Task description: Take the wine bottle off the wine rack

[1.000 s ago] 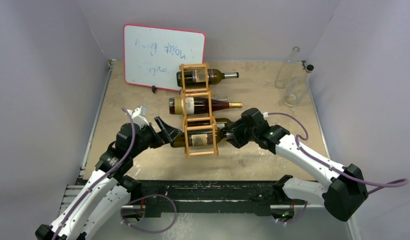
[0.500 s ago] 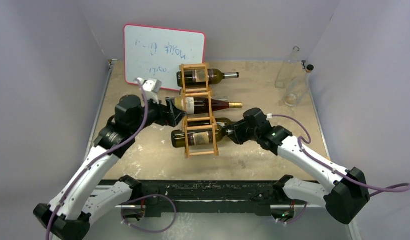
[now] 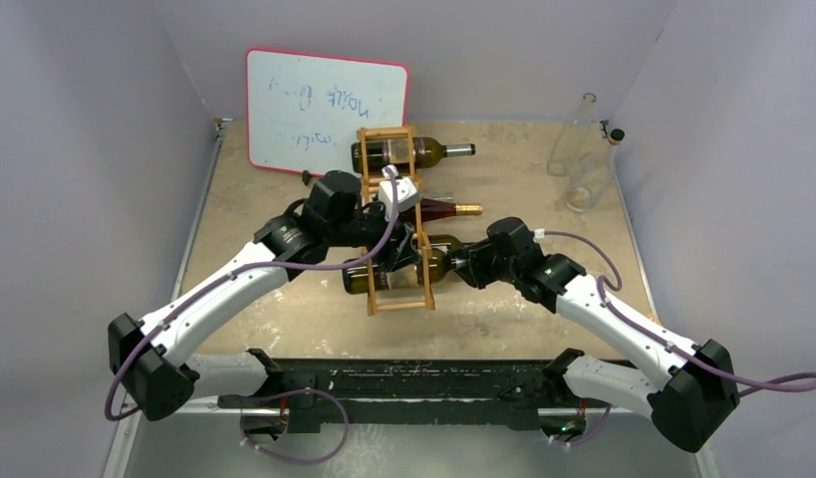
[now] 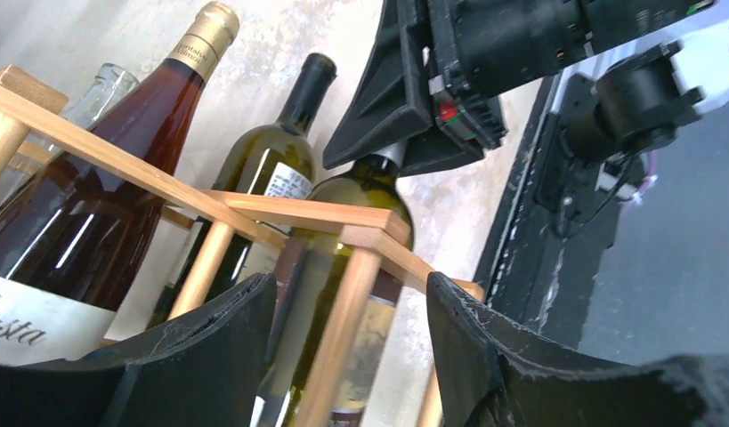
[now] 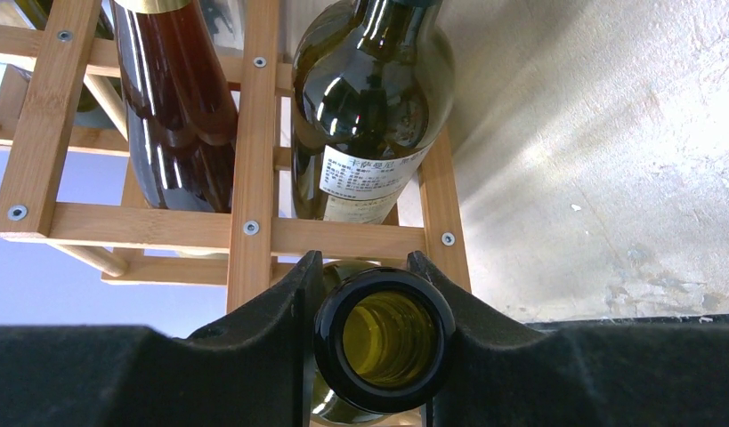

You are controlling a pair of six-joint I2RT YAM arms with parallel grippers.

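The light wooden wine rack [image 3: 394, 179] stands mid-table with several bottles lying in it. In its nearest opening lies the green wine bottle [image 3: 356, 278], neck pointing right. My right gripper [image 3: 461, 264] is shut on that neck; in the right wrist view the bottle's open mouth [image 5: 384, 339] sits squeezed between the black fingers [image 5: 280, 311] of the gripper [image 5: 365, 267]. My left gripper [image 3: 402, 261] reaches over the rack's near end. In the left wrist view it [image 4: 350, 294] stands open astride a rack post [image 4: 338, 356], with the green bottle [image 4: 369, 191] behind.
A red-edged whiteboard [image 3: 326, 113] leans at the back left. Two clear glass bottles [image 3: 573, 134] stand at the back right corner. A reddish bottle [image 3: 448, 209] and other green bottles [image 3: 423, 152] fill the rack's other openings. Grey walls close in three sides.
My left arm swung from the rack's left side up and over its near end, jaws narrowing around a post. My right gripper closed onto the green bottle's neck.
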